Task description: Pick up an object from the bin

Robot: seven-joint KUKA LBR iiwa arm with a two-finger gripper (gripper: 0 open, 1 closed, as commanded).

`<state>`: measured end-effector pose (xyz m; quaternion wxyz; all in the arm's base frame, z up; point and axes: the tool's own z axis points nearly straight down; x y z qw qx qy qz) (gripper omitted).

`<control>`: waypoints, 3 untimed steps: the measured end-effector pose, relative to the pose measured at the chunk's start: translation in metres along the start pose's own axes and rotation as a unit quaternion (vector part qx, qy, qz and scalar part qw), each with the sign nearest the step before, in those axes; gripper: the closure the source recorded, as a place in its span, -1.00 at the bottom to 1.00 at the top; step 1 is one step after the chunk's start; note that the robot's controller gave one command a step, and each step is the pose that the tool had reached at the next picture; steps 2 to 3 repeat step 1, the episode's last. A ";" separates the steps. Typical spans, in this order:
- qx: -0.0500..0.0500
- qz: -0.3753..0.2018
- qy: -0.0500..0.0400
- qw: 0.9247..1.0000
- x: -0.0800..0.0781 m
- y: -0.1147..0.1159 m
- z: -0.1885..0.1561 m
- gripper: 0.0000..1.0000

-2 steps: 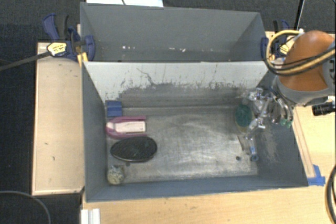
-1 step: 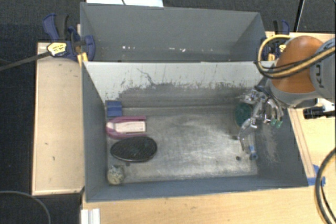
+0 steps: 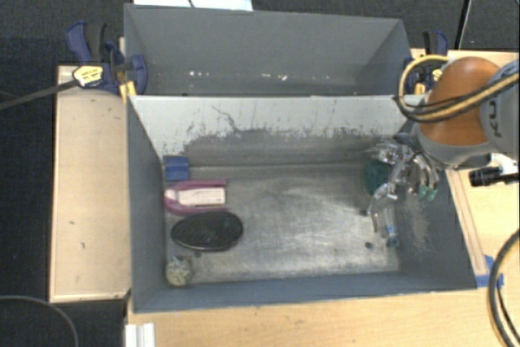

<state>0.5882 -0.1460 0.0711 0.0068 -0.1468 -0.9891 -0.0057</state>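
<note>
My gripper (image 3: 385, 219) hangs low over the right end of the bin floor, reaching in from the right. A dark teal-green thing (image 3: 374, 175) sits just up and left of it, close against the gripper's upper part; whether they touch I cannot tell. The other loose things lie far off at the left end.
At the left end lie a small blue block (image 3: 175, 168), a pink and white flat pack (image 3: 196, 196), a black oval ribbed disc (image 3: 206, 231) and a small yellowish ball (image 3: 179, 271) in the front left corner. The arm's orange cover stands over the bin's right rim.
</note>
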 end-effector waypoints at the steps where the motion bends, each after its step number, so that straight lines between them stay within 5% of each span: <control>1: 0.004 0.014 -0.013 1.000 0.006 0.001 -0.144 1.00; 3: 0.004 0.014 -0.013 1.000 0.006 0.001 -0.144 1.00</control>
